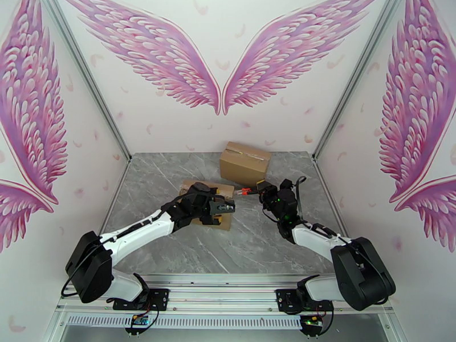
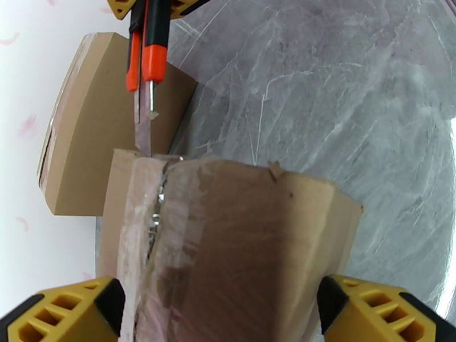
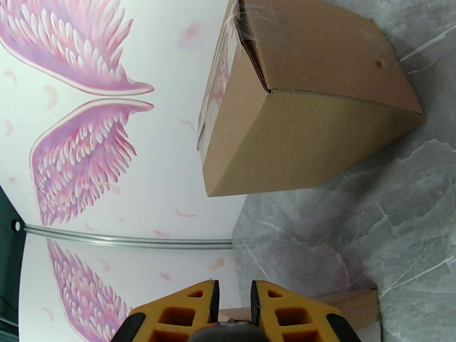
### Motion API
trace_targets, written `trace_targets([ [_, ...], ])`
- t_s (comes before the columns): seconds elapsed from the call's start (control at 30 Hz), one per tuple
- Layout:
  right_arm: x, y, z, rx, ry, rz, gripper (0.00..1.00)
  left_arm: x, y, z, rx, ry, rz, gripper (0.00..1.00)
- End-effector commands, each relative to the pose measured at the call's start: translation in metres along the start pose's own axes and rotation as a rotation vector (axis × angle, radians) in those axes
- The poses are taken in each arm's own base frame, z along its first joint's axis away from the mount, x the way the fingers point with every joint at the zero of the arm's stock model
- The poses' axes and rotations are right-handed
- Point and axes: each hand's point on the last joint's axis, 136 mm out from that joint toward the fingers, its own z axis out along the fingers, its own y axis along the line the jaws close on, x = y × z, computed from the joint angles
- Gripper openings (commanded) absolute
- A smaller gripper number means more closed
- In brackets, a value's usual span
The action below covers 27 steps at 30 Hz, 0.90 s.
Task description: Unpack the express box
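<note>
The express box (image 1: 223,191) is a low cardboard box lying mid-table, with clear tape along its top seam (image 2: 155,212). My left gripper (image 1: 228,207) hovers over it, open wide, with its yellow fingers (image 2: 68,309) on either side of the box top (image 2: 245,246). An orange utility knife (image 1: 246,192) is held in my right gripper (image 1: 257,190), which is shut on it. The knife (image 2: 153,47) points at the box, and its blade (image 2: 143,129) meets the right edge at the seam. The tape looks ragged along that seam. The box's corner (image 3: 347,303) shows beside the right gripper (image 3: 232,306).
A second, taller taped cardboard box (image 1: 245,162) stands at the back against the wall (image 3: 319,104), just beyond the knife (image 2: 91,126). Grey marble tabletop (image 1: 256,240) lies open in front and to the right. Winged walls close in the sides.
</note>
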Motion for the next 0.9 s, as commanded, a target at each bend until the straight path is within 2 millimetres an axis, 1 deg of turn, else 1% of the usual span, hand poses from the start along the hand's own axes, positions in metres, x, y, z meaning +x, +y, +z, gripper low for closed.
trace_targets([
  [0.0, 0.012, 0.011, -0.001, -0.037, 0.065, 0.015, 0.00, 0.001, 0.020, 0.002, -0.052, -0.001, -0.050, 0.94],
  [0.2, 0.017, 0.015, -0.009, -0.029, 0.088, -0.012, 0.00, 0.005, 0.024, 0.002, -0.053, -0.002, -0.063, 0.94],
  [0.3, 0.012, 0.014, -0.012, -0.014, 0.065, -0.034, 0.00, 0.005, 0.022, -0.003, -0.041, -0.020, -0.067, 0.94],
  [0.4, 0.001, 0.015, -0.013, -0.008, 0.019, -0.049, 0.00, 0.006, 0.014, -0.010, -0.008, -0.044, -0.073, 0.94],
  [0.47, -0.006, 0.016, -0.011, -0.004, -0.007, -0.059, 0.00, 0.007, 0.008, -0.014, 0.016, -0.052, -0.081, 0.94],
  [0.57, -0.012, 0.022, -0.006, -0.013, -0.023, -0.070, 0.00, 0.009, 0.006, -0.020, 0.021, -0.069, -0.102, 0.94],
  [0.73, -0.013, 0.034, 0.006, -0.054, -0.022, -0.075, 0.00, 0.009, 0.005, -0.025, 0.016, -0.072, -0.117, 0.93],
  [0.87, -0.014, 0.042, 0.012, -0.081, -0.022, -0.075, 0.00, 0.012, 0.003, -0.028, 0.008, -0.067, -0.116, 0.94],
])
